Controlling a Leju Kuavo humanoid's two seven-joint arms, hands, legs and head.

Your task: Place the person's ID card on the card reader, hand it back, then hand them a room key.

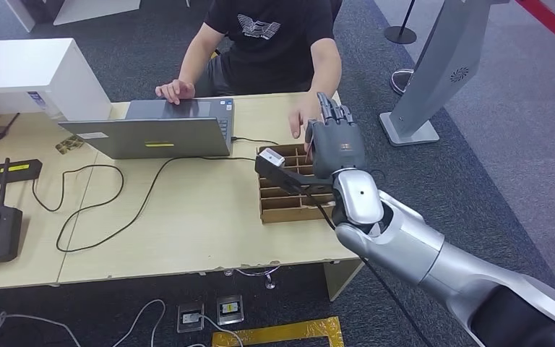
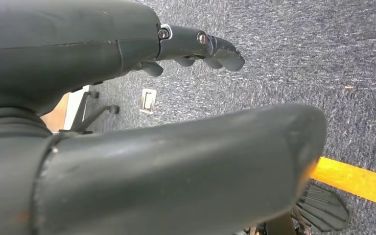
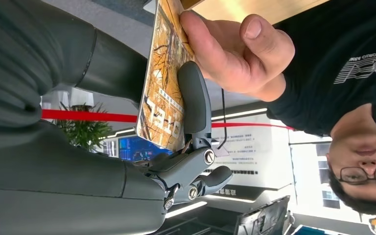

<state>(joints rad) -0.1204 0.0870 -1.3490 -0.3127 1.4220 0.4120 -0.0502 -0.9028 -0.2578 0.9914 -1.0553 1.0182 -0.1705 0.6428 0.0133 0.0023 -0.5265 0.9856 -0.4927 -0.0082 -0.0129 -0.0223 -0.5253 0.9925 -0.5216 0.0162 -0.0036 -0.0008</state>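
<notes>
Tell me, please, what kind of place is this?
Probably a mock reception or check-in desk in an exhibition hall: a wooden desk with a laptop, a cardboard box of compartments, and a person seated opposite taking a card.

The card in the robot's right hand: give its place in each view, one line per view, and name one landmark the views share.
Head view: the card is hidden behind the raised right hand, above the cardboard box.
Left wrist view: not in it; the left hand hangs over carpet.
Right wrist view: the card shows its printed face in the upper middle, pinched by the robot's fingers and the person's hand.
Shared landmark: the person's black T-shirt.
</notes>
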